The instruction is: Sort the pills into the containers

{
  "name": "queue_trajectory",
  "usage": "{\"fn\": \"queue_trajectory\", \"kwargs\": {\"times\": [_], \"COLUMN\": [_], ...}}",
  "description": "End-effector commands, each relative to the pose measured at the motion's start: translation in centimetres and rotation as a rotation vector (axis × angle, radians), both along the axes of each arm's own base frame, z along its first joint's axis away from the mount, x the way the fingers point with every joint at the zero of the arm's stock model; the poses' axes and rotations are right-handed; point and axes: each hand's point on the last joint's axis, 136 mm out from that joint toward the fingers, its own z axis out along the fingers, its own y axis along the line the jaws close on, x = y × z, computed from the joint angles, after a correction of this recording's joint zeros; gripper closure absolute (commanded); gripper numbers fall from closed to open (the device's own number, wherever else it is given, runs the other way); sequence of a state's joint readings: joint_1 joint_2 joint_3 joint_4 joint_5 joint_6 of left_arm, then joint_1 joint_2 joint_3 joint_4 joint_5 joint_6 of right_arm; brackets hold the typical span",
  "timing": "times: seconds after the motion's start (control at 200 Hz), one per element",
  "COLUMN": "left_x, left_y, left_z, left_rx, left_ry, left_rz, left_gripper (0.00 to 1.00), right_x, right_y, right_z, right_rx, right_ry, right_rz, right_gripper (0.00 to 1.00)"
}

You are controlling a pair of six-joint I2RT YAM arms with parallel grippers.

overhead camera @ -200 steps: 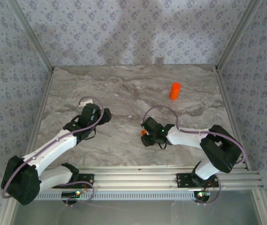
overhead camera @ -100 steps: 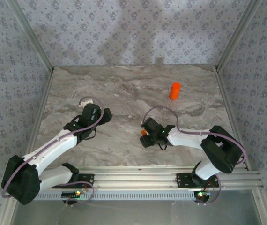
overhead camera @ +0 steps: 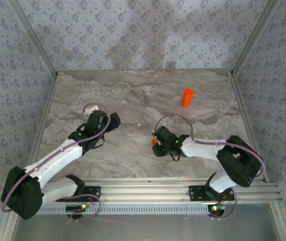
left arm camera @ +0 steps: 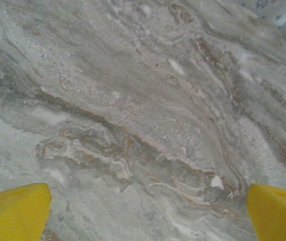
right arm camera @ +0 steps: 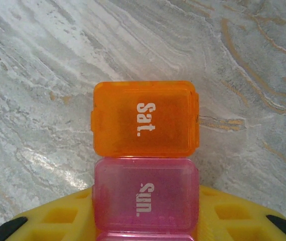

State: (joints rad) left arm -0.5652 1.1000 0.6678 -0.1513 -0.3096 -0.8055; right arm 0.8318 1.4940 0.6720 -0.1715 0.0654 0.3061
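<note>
Orange-end first, the containers (right arm camera: 145,161) run lengthwise away from the right fingers (right arm camera: 57,219).

You are running two arms of the same build: the left arm (overhead camera: 57,153) and the right arm (overhead camera: 203,148) are white tubes joined by bulky black housings (overhead camera: 20,193). A lilac cable (overhead camera: 170,116) runs along each one and bows clear in a loop at the wrist. Each base has a black bracket (overhead camera: 200,192) on the silver rail (overhead camera: 148,192), with a small green light (overhead camera: 217,207) below. The jaws are bright yellow plastic. On the right they are moulded with rectangular pockets and edged in black.
</note>
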Motion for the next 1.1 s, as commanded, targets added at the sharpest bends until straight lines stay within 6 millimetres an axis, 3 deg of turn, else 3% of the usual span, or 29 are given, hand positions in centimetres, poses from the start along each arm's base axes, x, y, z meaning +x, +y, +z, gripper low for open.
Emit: {"fn": "queue_trajectory", "kwargs": {"times": [0.0, 0.29, 0.51, 0.815, 1.099], "left_x": [0.4, 1.9, 4.0, 6.0, 6.2], "left_y": [-0.9, -3.6, -7.6, -13.7, -16.6], "left_z": [1.5, 1.5, 1.5, 2.4, 3.1], "left_rx": [-0.051, -0.067, -0.128, -0.362, -0.574], "left_ry": [-0.065, -0.088, -0.09, -0.096, -0.09], "left_rz": [-0.024, -0.13, -0.25, -0.414, -0.465], "left_gripper": [0.01, 0.01, 0.01, 0.01, 0.01], "right_x": [0.6, 4.2, 6.6, 9.0, 10.5], "right_y": [-0.1, 1.6, 2.4, 3.0, 3.8], "right_z": [0.3, 3.6, 5.4, 7.6, 8.0], "right_rx": [0.03, 0.172, 0.258, 0.379, 0.486], "right_ry": [0.025, -0.019, -0.068, -0.109, -0.084], "right_rz": [0.008, 0.022, 0.056, 0.071, 0.013], "right_gripper": [0.68, 0.68, 0.69, 0.69, 0.7]}}
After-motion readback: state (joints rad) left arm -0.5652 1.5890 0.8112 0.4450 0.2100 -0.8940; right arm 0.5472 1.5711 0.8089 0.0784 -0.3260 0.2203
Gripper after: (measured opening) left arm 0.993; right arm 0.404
